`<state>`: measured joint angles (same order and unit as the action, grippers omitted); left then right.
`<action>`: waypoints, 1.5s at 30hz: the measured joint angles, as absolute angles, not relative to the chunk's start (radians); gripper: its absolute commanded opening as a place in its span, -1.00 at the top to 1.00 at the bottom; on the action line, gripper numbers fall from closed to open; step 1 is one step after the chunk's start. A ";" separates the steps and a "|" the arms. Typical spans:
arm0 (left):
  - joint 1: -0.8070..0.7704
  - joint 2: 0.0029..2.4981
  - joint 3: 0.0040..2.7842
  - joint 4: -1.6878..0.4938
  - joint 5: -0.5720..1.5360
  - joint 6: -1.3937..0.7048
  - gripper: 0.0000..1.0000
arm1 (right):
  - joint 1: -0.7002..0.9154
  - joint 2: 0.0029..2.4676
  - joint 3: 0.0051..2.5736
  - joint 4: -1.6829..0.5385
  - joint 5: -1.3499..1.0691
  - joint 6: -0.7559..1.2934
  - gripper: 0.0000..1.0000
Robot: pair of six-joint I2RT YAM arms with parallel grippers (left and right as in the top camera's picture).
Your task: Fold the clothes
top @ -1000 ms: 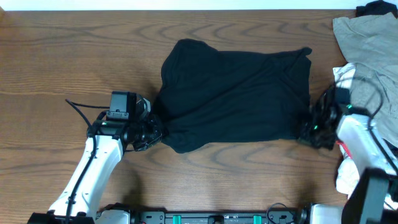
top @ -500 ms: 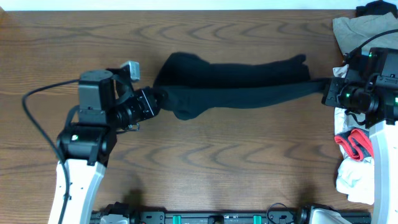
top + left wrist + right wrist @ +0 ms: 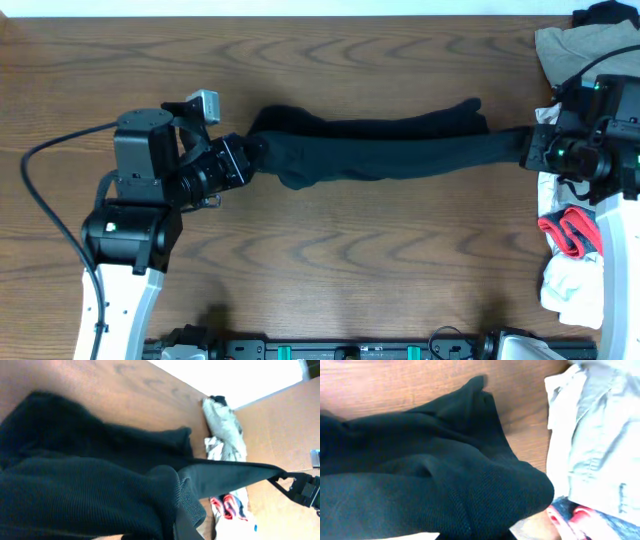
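- The left fingers [image 3: 244, 160] are clamped shut on one end of the black garment [image 3: 390, 150]. The right fingers [image 3: 529, 148] are clamped shut on the opposite end.
- The step in hand appears to be stretching the garment into a long band between the two arms, ready to be laid out for a fold.
- Both arms should lower at the same rate under equal tension, so that the cloth meets the tabletop [image 3: 350, 270] flat and untwisted.
- The bunched lump just beside the left fingers should be drawn out before release, or a crease is likely there.
- The right end should land clear of the red-and-white item [image 3: 568, 232] and the beige garment [image 3: 575, 45], both near the right arm.
- The garment spans the middle of the tabletop from left to right, with each end inside a pair of fingers. Whether its middle touches the wood cannot be told.
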<state>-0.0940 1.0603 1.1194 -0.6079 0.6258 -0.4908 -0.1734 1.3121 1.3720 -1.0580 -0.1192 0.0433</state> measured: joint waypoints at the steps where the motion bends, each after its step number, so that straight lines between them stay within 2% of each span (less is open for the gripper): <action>1: -0.094 1.053 1.143 -0.613 0.626 -0.490 0.88 | -0.173 1.306 1.398 -1.069 -0.118 0.040 0.98; 7: -0.094 0.924 1.281 -0.616 0.614 -0.489 0.88 | -0.173 1.211 1.560 -1.102 -0.111 0.036 0.98; 11: -0.094 0.820 1.316 -0.614 0.517 -0.489 0.88 | -0.173 1.144 1.634 -1.080 -0.070 0.035 0.98; 16: -0.094 0.846 1.321 -0.613 0.377 -0.489 0.88 | -0.173 1.171 1.649 -1.055 -0.036 0.033 0.98; 21: -0.094 1.048 1.321 -0.559 0.319 -0.488 0.88 | -0.173 1.368 1.649 -1.018 -0.035 0.032 0.98; 26: -0.094 1.366 1.317 -0.302 0.324 -0.470 0.88 | -0.173 1.624 1.645 -0.853 -0.074 0.030 0.98; 29: -0.084 1.600 1.344 -0.015 0.440 -0.503 0.88 | -0.167 1.777 1.647 -0.714 -0.121 0.029 0.98; 33: -0.076 1.803 1.489 0.053 0.570 -0.562 0.89 | -0.144 1.862 1.708 -0.714 -0.160 0.034 0.98; 36: -0.075 1.891 1.654 -0.015 0.654 -0.567 0.88 | -0.115 1.873 1.844 -0.770 -0.173 0.032 0.98; 40: -0.074 1.859 1.849 -0.300 0.713 -0.490 0.88 | -0.084 1.839 2.055 -0.899 -0.160 0.027 0.98; 45: -0.073 1.723 1.923 -0.725 0.741 -0.352 0.88 | -0.084 1.784 2.108 -1.107 -0.110 0.012 0.97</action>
